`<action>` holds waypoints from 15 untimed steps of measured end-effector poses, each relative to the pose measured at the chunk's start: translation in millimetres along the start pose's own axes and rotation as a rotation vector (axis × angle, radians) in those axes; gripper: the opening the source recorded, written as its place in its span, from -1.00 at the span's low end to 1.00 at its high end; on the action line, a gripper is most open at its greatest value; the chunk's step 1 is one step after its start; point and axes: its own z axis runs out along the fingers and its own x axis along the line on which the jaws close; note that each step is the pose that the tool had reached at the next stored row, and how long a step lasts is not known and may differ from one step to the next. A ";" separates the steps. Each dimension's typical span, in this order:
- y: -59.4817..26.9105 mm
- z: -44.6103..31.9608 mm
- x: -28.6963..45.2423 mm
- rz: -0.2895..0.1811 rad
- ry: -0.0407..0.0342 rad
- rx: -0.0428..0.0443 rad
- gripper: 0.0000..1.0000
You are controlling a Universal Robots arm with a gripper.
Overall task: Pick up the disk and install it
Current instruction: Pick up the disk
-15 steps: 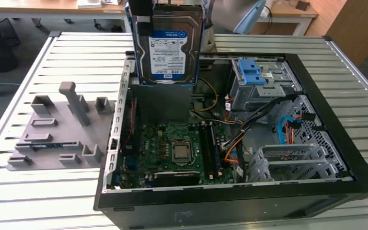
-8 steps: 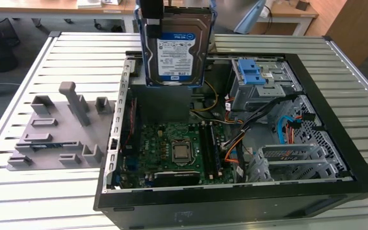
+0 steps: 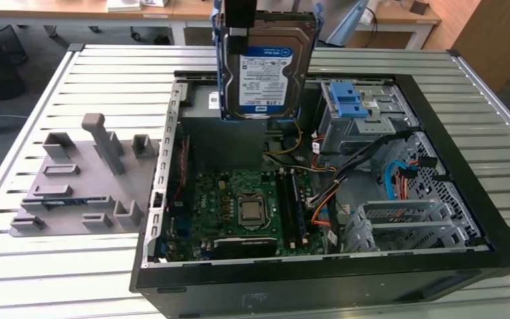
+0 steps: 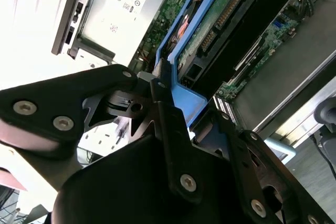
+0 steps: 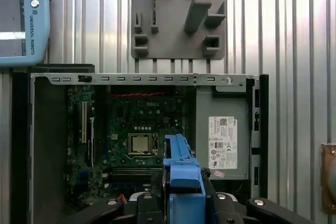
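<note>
The gripper (image 4: 184, 103) appears as a black linkage with bright screw heads, nearest the camera. One of its fingers (image 4: 161, 103) presses against the blue bracket (image 4: 173, 30) that frames the disk (image 4: 210, 30), which it clamps. The disk is seen at a slant, with its green circuit-board face and a row of connector pins exposed. Beyond the disk lies the grey power-supply box (image 4: 100, 19) with its white sticker (image 4: 123, 3), and beside that box the green motherboard (image 4: 281, 27). A grey case wall (image 4: 299, 87) runs alongside the motherboard.
</note>
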 end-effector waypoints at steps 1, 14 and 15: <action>-1.8 0.2 0.0 0.000 -0.0001 0.0000 -0.26; -8.1 3.2 11.1 0.010 -0.0003 0.0004 -0.26; -11.3 3.4 11.2 0.010 -0.0003 0.0003 -0.26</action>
